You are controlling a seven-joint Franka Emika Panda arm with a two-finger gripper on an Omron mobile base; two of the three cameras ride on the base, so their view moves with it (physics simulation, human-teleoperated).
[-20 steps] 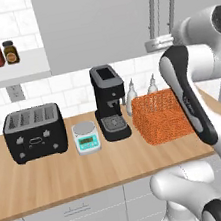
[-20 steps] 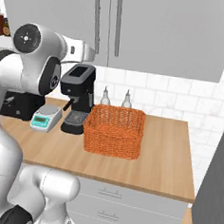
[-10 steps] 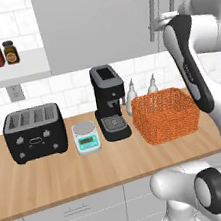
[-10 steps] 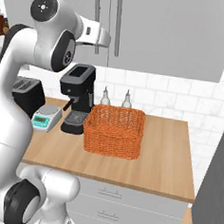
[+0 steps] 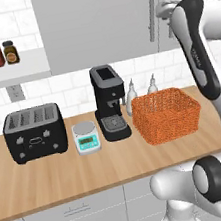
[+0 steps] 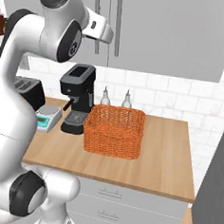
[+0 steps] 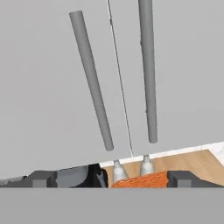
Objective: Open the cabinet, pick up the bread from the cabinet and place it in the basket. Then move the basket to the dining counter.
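Tool point(image 7: 112, 179) wide open and empty faces the closed cabinet point(image 7: 52, 87). Opening step: next, close on a bar handle point(image 7: 92, 81).

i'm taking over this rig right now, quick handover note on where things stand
Gripper: jaws open, empty, raised in front of the cabinet doors, facing the two bar handles, not touching either.
Cabinet: both doors closed; the bread is not visible.
Basket: empty, on the counter right of the coffee machine.
Done: nothing.
Left: open a door, move bread into basket, carry basket to the dining counter.
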